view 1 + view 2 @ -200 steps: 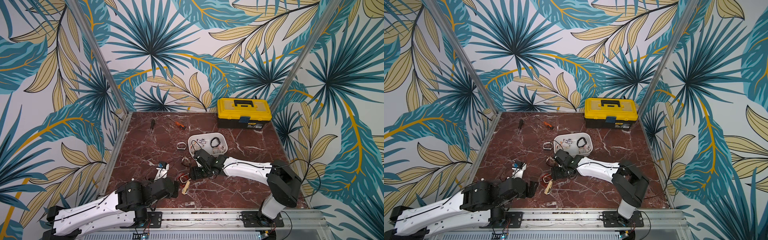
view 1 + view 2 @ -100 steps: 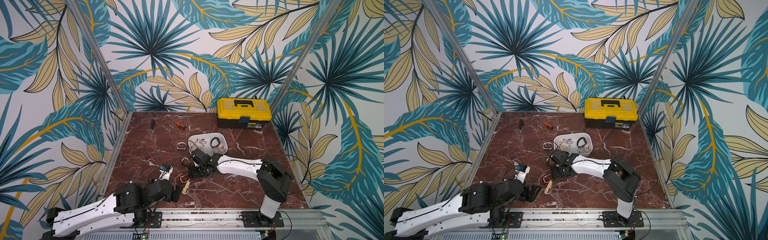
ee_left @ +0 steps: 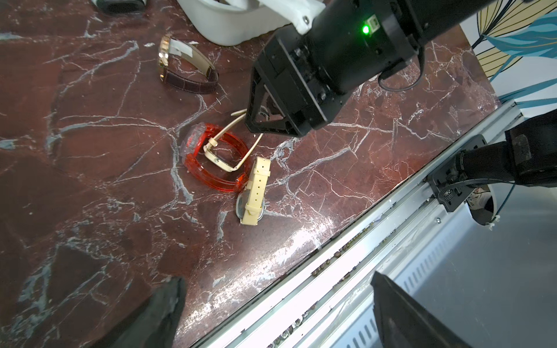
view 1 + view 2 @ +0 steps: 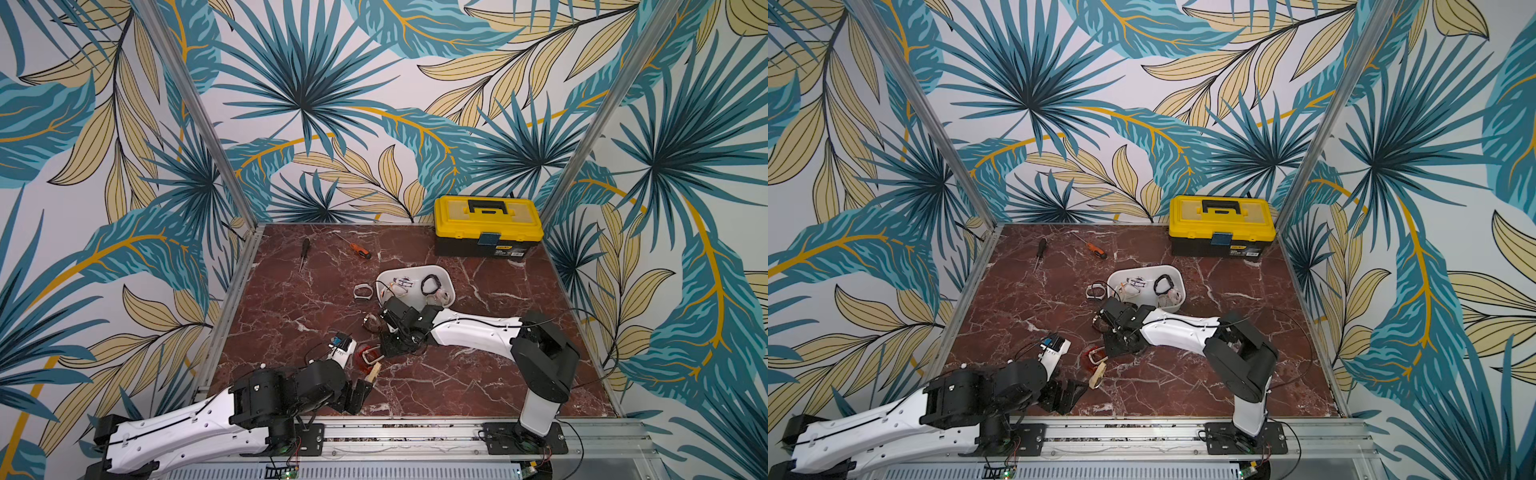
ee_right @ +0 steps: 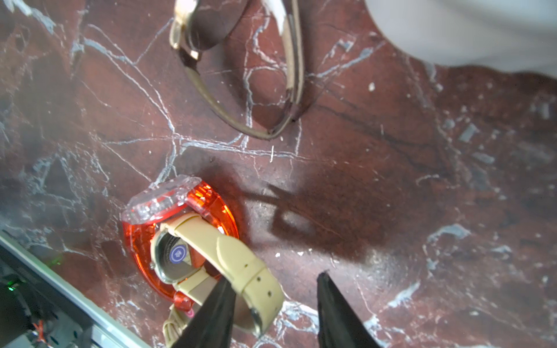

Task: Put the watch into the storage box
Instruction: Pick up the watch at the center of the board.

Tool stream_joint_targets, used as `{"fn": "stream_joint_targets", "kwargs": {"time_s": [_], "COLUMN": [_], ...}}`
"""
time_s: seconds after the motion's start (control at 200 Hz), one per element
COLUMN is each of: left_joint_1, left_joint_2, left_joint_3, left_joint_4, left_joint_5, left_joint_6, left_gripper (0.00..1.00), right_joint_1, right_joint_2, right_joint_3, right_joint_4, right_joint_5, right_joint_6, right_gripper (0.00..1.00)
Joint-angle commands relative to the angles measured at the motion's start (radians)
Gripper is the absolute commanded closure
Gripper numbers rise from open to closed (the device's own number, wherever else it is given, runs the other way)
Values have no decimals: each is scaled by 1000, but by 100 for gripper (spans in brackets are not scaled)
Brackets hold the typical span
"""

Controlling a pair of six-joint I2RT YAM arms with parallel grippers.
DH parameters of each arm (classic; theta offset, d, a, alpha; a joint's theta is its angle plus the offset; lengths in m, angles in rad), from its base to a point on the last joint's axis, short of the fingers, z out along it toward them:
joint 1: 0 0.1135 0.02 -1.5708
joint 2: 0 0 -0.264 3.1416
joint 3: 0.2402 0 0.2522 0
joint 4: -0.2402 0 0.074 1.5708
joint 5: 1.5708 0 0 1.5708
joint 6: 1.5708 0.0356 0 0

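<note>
A beige-strapped watch (image 5: 232, 256) lies threaded through the loop of a red see-through watch (image 5: 208, 195) near the table's front. My right gripper (image 5: 274, 304) is down over them in both top views (image 4: 392, 349) (image 4: 1117, 349). Its jaws stand apart with the beige strap end between them, against one finger (image 5: 217, 310) and clear of the other. The white storage box (image 4: 451, 286) sits just behind with small items inside. My left gripper (image 3: 277, 316) hangs open over the front rail, holding nothing.
A second cream watch (image 3: 254, 189) lies beside the red one. Between the watches and the box is a brown leather watch (image 3: 184, 66). A pale watch (image 4: 361, 291) rests left of the box. At the back stand a yellow-lidded toolbox (image 4: 488, 224) and two screwdrivers (image 4: 304, 249) (image 4: 359, 251).
My right gripper's jaws have narrowed around the beige strap, and that arm's elbow has swung a little left. My left gripper has drawn back slightly toward the front rail.
</note>
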Motion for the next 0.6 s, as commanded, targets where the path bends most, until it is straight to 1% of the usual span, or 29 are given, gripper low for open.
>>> {"fn": "stream_joint_targets", "kwargs": {"time_s": [0.0, 0.265, 0.29, 0.366, 0.406, 0.466, 0.596], "left_joint_1": [-4, -5, -5, -5, -6, -6, -6], "left_joint_2": [-8, -3, -1, 2, 2, 3, 2], "left_joint_3": [-22, -17, -16, -16, -16, -16, -14], "left_joint_4": [28, 23, 24, 26, 26, 26, 26], "left_joint_5": [7, -2, -2, -4, -5, -5, -8], "left_joint_6": [22, 24, 26, 31, 30, 32, 32], "left_gripper": [0, 0, 0, 0, 0, 0, 0], "right_joint_1": [5, 5, 5, 5, 5, 4, 5], "right_joint_2": [35, 41, 42, 46, 48, 51, 48], "right_joint_3": [15, 32, 32, 33, 33, 32, 29], "right_joint_4": [-17, -28, -28, -27, -25, -21, -13], "right_joint_5": [0, 0, 0, -1, -3, -9, -11], "right_joint_6": [-2, 1, 2, 4, 4, 6, 8], "right_gripper": [61, 76, 79, 92, 97, 100, 100]}}
